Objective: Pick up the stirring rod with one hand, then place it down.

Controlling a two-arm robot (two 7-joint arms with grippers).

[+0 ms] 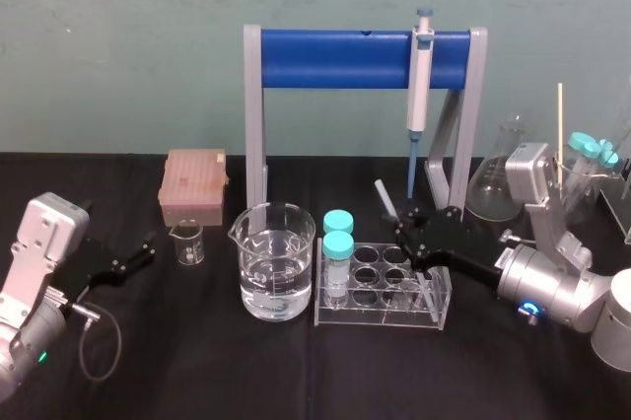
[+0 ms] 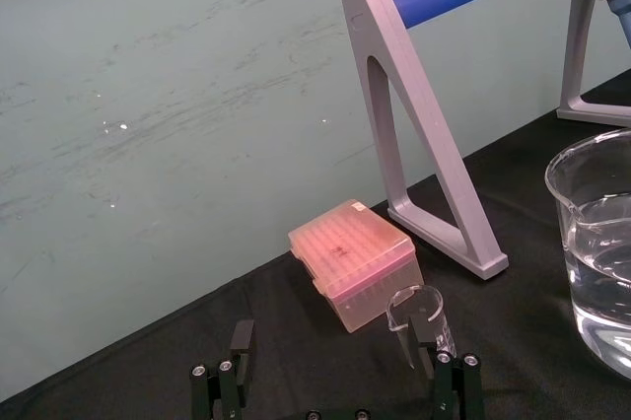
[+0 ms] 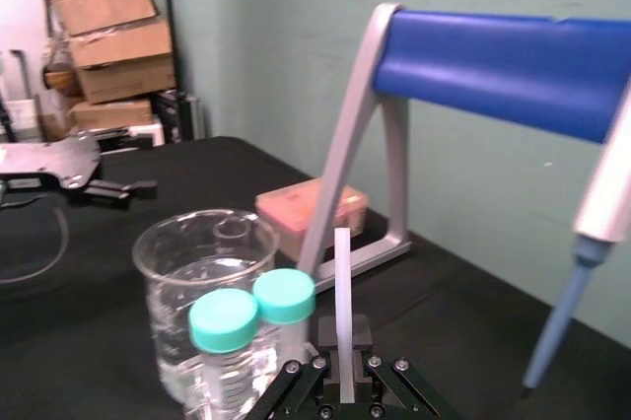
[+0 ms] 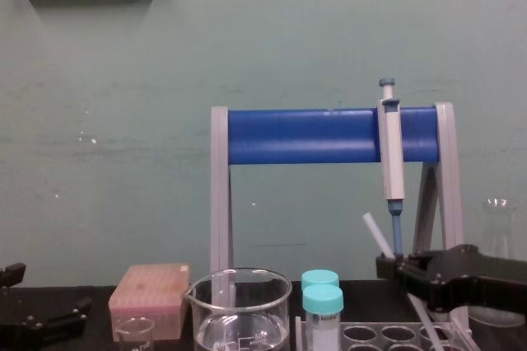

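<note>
The stirring rod [image 1: 384, 195] is a thin whitish stick, tilted, with its top leaning left. My right gripper [image 1: 407, 227] is shut on its middle, just above the right end of the clear tube rack [image 1: 380, 319]. In the right wrist view the rod [image 3: 342, 287] rises straight from between the closed fingers of the right gripper [image 3: 342, 373]. The chest view shows the rod [image 4: 376, 233] sticking up out of the right gripper [image 4: 389, 269], its lower part running down toward the rack. My left gripper [image 1: 139, 254] rests open at the far left, its fingers [image 2: 240, 343] spread with nothing between them.
A water-filled beaker [image 1: 276, 277] stands left of the rack, which holds two teal-capped tubes [image 1: 338, 235]. A small beaker [image 1: 187, 244] and pink tip box [image 1: 194, 186] sit at left. Behind stands a blue-barred stand [image 1: 335, 60] holding a pipette [image 1: 420, 85]. Flasks [image 1: 496, 183] crowd the right.
</note>
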